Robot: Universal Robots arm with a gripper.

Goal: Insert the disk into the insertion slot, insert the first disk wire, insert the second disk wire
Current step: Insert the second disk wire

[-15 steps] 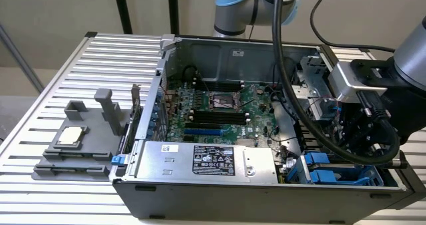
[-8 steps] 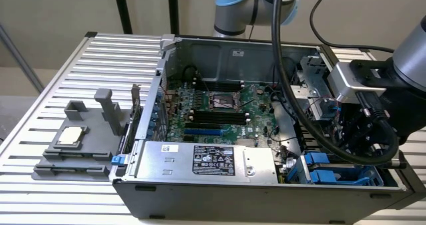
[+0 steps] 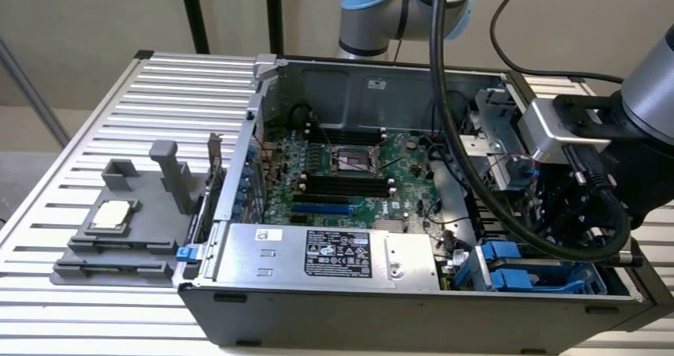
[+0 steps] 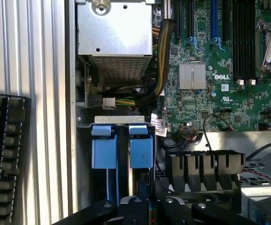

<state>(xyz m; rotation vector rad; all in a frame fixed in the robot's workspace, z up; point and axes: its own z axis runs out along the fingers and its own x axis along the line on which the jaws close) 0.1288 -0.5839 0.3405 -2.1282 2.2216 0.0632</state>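
Note:
The insertion slot (image 4: 121, 123), a drive cage with two bright blue tabs (image 4: 141, 149), sits at the case's corner, and in the exterior view it is at the lower right (image 3: 516, 267). The disk's silver body is hidden inside the bay. My gripper (image 4: 143, 199) is down past the blue tabs, at the far end of the drive cage, fingers shut. A small dark piece (image 4: 143, 183) sits at the fingertips, and I cannot tell if it is gripped. In the exterior view my gripper (image 3: 574, 226) reaches down into the case's right side. Loose wires with a white plug (image 4: 108, 102) lie beside the cage.
The silver power-supply box (image 3: 327, 253) fills the case's front. The green motherboard (image 3: 348, 174) lies behind it. A grey stand with a chip (image 3: 114, 218) stands on the slatted table at the exterior view's left. A thick black cable (image 3: 463, 151) loops from the arm across the case.

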